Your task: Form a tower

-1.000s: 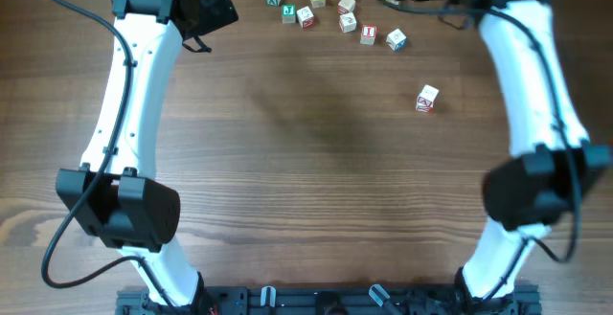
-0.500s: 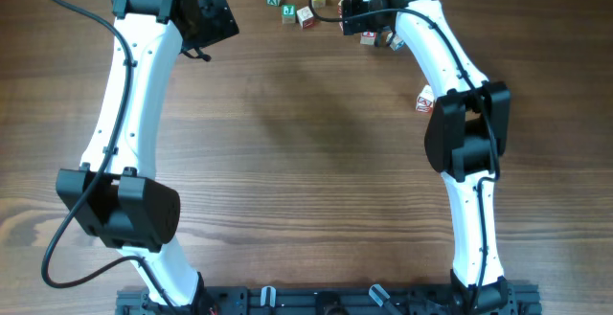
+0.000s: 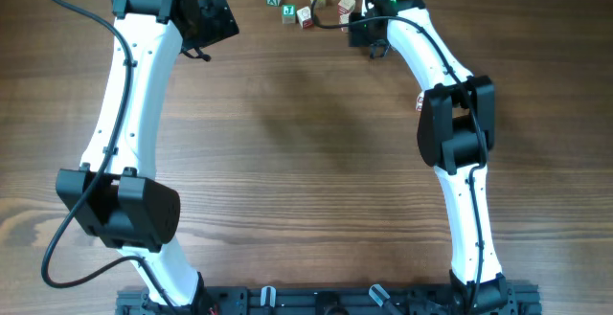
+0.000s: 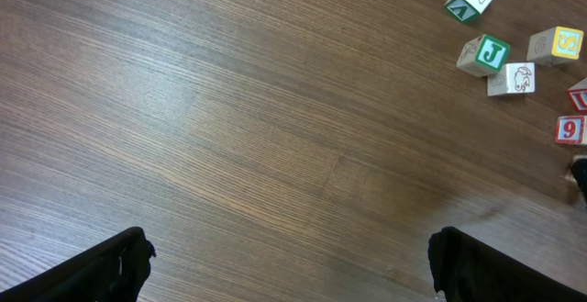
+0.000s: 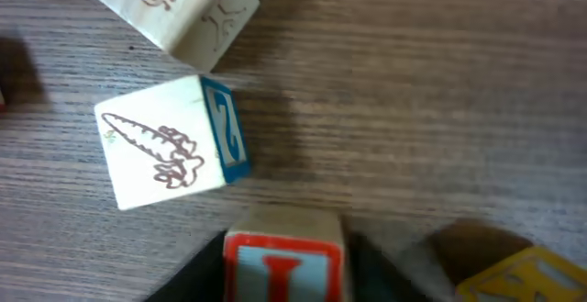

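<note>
My right hand [image 5: 284, 270] swung in from the side and is now clamped on the red-letter cube [image 5: 284, 247]. The carrot cube [image 5: 165, 151] sits just beside that hand. My left hand [image 4: 289, 261] is wide open.

Brown carrot drawing, blue-printed side on pale cube [image 5: 160, 151]; red-bordered, red-lettered cube [image 5: 282, 263]

Loose cubes [image 3: 305, 14] crowd the desk's [image 3: 306, 162] 12 o'clock. A lettered cube [image 5: 284, 273] sits between the right tool's [image 5: 284, 247] fingers, with a carrot cube [image 5: 165, 151] at its 10 o'clock. The tower [image 3: 419, 102] stands at the desk's 2 o'clock.
</note>
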Robot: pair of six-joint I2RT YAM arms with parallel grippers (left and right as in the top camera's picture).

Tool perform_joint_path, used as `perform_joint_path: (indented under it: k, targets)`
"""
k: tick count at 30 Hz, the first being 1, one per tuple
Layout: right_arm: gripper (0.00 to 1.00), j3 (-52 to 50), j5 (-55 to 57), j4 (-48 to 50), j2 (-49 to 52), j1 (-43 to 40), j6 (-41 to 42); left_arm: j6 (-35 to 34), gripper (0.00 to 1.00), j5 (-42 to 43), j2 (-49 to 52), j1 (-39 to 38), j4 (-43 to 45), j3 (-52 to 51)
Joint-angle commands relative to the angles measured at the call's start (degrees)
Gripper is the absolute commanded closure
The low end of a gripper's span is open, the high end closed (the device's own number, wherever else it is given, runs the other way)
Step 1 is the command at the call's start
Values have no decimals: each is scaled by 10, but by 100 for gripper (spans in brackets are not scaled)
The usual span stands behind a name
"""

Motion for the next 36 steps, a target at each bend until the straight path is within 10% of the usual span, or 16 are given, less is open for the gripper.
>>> perform_joint_path:
  k: [1, 20, 36]
  targets:
    - [77, 9, 12, -12, -2, -2, 0, -1, 0, 3, -14, 1, 0, -1]
    - [83, 8, 18, -430, -353, -67, -43, -1, 0, 3, -14, 1, 13, -1]
    - [70, -294, 18, -223, -348, -69, 113, -1, 0, 3, -14, 1, 13, -1]
